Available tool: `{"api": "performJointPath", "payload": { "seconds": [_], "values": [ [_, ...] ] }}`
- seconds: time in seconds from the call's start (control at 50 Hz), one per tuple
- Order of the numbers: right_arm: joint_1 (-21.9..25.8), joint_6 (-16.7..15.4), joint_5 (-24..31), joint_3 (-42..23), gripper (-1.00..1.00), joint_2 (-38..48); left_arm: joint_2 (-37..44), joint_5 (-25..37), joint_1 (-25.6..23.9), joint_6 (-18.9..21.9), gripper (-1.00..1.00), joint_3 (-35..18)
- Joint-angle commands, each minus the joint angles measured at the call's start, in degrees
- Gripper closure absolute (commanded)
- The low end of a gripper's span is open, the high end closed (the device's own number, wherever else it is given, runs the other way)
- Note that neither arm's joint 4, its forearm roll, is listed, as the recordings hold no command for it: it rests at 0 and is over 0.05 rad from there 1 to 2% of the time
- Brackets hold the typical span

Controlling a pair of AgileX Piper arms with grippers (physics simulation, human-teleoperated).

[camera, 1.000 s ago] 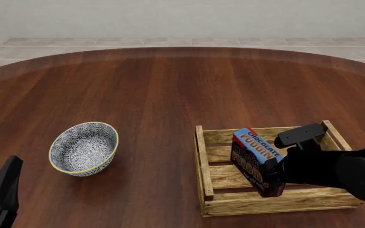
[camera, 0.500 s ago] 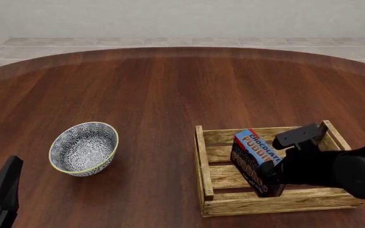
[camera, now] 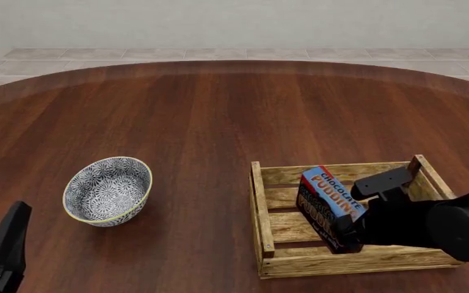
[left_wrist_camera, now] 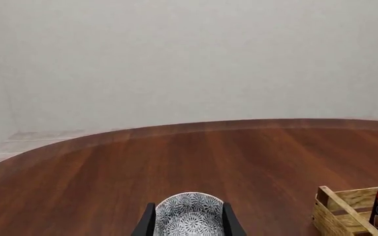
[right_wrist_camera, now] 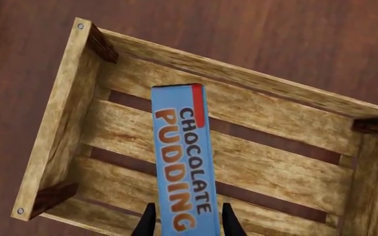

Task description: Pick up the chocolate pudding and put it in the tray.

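Chocolate pudding point(camera: 329, 198) inside the tray point(camera: 263, 207), standing on edge over the slats, light-blue face up and a little tilted. Released at its near end by the right end effector point(right_wrist_camera: 184, 222), one dark open finger beside each long side of the carton (clearest in the right wrist view). Bottom edge at or just above the tray floor; contact itself not possible to tell, because hidden by the carton and the black arm.

Long axis of the carton running straight forward from the right end effector, along the line of the fingers, and diagonal to the tray slats. So the whole length of the chocolate pudding point(right_wrist_camera: 182, 157) ahead of the fingertips, well within the tray point(right_wrist_camera: 57, 118) walls, far end not touching any wall. In judgement: placing almost finished, release done and only a pull back along the same axis remaining, away from the carton. Risk: a tall narrow box on its edge, likely to tip onto a broad face now that it is freed (harmless here, still inside the tray).

Left end effector point(left_wrist_camera: 188, 223) well apart, low at the near left of the surface point(camera: 218, 122), fingers spread with nothing between them, pointing toward the patterned bowl point(camera: 107, 190). Right arm clearly the nearer one; no role for the left in this step.
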Motion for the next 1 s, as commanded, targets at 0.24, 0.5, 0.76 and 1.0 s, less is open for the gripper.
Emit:
{"api": "performJointPath", "payload": {
  "seconds": [0.24,0.5,0.76,1.0],
  "values": [
    [-0.57,-1.21,3.64,-2.15,-1.00,-1.99,0.00,0.05,-0.04,-0.10,-1.00,-0.04],
    [-1.00,-2.41,6.62,-4.35,-1.00,-3.41,0.00,-0.11,-0.03,-0.24,-1.00,-0.07],
    [-1.14,-3.44,9.89,-6.57,-1.00,-5.40,0.00,-0.31,0.06,-0.36,-1.00,-0.15],
    [-0.98,-3.78,12.01,-7.62,-1.00,-6.97,0.00,-0.22,0.09,-0.49,-1.00,-0.45]
  ]
}}
